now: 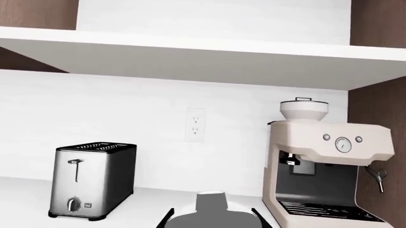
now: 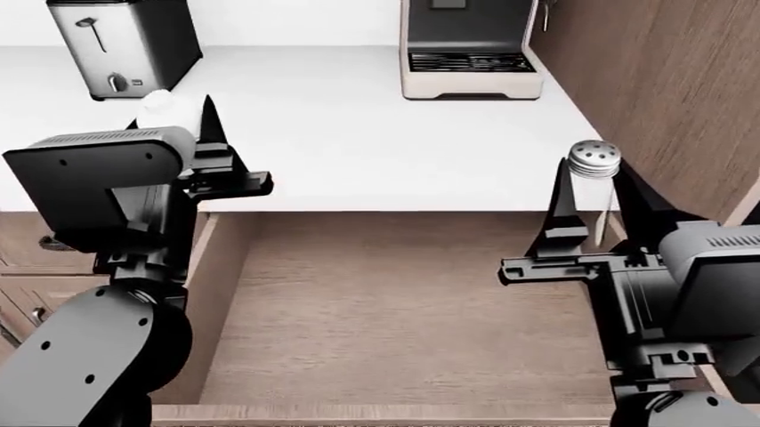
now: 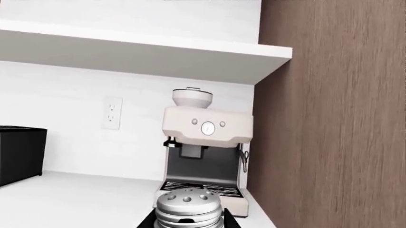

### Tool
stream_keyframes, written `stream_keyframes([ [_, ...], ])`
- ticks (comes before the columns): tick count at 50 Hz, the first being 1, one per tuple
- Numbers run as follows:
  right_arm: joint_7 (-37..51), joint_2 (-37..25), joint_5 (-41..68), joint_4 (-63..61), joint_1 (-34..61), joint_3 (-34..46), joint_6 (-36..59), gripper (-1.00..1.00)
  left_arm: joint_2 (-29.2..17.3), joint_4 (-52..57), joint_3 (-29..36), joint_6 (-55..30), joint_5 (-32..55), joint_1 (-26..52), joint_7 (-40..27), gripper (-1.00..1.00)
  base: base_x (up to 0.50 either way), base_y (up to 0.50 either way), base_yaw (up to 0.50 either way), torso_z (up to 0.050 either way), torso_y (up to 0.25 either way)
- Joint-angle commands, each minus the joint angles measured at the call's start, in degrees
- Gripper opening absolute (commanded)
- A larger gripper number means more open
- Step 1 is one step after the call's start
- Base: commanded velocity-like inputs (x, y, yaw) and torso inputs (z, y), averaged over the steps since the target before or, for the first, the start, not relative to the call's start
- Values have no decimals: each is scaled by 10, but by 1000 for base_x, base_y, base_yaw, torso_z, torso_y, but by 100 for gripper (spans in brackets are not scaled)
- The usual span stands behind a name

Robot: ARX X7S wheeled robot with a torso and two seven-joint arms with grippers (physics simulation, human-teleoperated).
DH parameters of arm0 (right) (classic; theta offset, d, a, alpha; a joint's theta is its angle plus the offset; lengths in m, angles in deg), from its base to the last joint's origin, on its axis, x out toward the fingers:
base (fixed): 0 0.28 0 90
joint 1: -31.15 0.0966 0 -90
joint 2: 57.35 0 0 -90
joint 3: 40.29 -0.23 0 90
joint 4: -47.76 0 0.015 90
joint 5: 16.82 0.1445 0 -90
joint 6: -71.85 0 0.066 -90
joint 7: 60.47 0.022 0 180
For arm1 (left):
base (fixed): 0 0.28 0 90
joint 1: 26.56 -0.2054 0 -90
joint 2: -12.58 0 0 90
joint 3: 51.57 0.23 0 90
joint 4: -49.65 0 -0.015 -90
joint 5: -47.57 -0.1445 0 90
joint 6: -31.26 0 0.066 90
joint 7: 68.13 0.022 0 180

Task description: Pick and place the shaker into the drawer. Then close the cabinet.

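Right claw [image 2: 590, 206] looks pinched on my small clear glass silver-capped shaker [image 2: 590, 169]; wide wooden drawer [image 2: 392, 311] open, drop and closing left.

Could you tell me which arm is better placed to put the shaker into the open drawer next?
The right. In the head view its hand brackets the shaker at the counter's front edge, right above the drawer. The left hand has a white cylinder between its fingers.
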State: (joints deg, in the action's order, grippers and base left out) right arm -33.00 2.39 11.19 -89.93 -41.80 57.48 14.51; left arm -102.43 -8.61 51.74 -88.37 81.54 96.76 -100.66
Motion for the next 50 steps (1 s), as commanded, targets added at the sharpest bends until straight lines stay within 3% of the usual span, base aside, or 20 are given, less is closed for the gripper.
stream_keyframes([
  [1, -1, -4, -1, -9, 0, -4, 5, -100, -2, 5, 0, 0, 7, 2, -5, -100, 0, 0, 0, 0, 0],
  [7, 42, -31, 110, -71, 50, -48, 139, -100, -27, 41, -8, -52, 38, 28, -16, -100, 0, 0, 0, 0, 0],
  [13, 201, -78, 440, -91, 221, -122, 354, -100, -78, 82, 2, -161, 98, 101, -11, -100, 0, 0, 0, 0, 0],
  [17, 313, -107, 610, -28, 341, -80, 409, -100, -96, 81, 12, -229, 142, 167, 2, -100, 0, 0, 0, 0, 0],
  [24, 375, -126, 744, 76, 470, 18, 447, -100, -108, 76, 77, -303, 159, 265, 50, -100, 0, 0, 0, 0, 3],
  [36, 323, -117, 784, 189, 574, 135, 532, -100, -106, 64, 192, -343, 122, 341, 109, -100, 0, 0, 0, 0, 0],
  [50, 223, -140, 704, 191, 552, 165, 548, -100, -132, 40, 308, -299, 39, 321, 154, -100, 0, 0, 0, 0, 0],
])
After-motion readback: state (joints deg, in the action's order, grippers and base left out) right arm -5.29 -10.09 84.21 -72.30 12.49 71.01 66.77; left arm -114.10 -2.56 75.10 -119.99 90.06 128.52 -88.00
